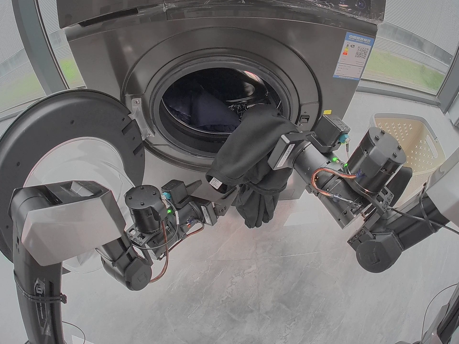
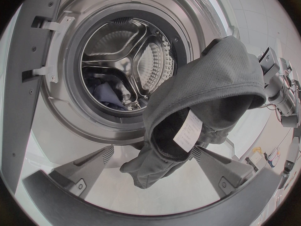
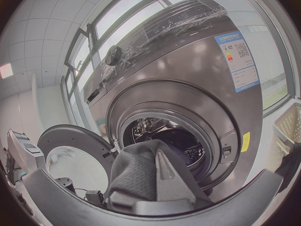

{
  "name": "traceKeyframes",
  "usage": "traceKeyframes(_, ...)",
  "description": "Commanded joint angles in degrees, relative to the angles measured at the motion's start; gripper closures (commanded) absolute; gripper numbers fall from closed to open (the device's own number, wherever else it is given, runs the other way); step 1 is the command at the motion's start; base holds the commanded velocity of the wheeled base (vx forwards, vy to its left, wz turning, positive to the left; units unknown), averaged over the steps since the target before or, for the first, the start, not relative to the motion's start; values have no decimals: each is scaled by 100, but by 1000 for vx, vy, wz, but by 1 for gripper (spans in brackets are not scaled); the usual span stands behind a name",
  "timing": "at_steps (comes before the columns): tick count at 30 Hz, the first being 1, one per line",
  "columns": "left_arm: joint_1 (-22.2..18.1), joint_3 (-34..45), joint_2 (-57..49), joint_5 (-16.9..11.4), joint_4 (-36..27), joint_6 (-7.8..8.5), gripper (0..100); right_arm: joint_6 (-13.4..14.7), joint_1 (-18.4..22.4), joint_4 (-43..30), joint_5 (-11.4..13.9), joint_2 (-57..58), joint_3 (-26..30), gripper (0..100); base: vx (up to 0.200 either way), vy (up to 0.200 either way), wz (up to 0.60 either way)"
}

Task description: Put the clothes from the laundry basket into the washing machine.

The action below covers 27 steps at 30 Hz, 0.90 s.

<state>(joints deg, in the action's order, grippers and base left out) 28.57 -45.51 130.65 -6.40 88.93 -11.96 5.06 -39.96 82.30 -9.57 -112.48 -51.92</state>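
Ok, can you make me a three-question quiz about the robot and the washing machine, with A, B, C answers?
1. Where is the laundry basket compared with the washing machine?
A) on top of it
B) to the robot's right of it
C) to the robot's left of it

2. What colour is the garment in the right gripper?
A) red
B) yellow
C) black

3. How is the machine's door?
A) open
B) shut
C) lying flat on the floor

Answers:
1 B: the beige basket stands on the floor at that side.
2 C: the cloth hanging at the drum's mouth is black.
3 A: the door is swung wide and the drum shows.
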Motion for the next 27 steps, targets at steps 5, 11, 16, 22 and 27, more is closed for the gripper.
traceKeyframes(5, 113, -274, 242, -10, 1, 1, 0, 4, -21, -12, -1, -28, -11, 100, 0, 0, 0)
traceKeyframes(11, 87, -723, 470, 7, 1, 9, 0, 4, -82, -12, -10, -28, -2, 100, 0, 0, 0)
traceKeyframes(16, 60, -872, 488, 42, 1, 9, 0, 13, -73, -3, -10, -28, 15, 100, 0, 0, 0)
traceKeyframes(22, 69, -934, 497, 60, 1, 18, 100, 21, -82, 5, -10, -37, 33, 100, 0, 0, 0)
traceKeyframes(27, 78, -1083, 514, 42, 1, 27, 100, 30, -82, 23, -10, -63, 42, 100, 0, 0, 0)
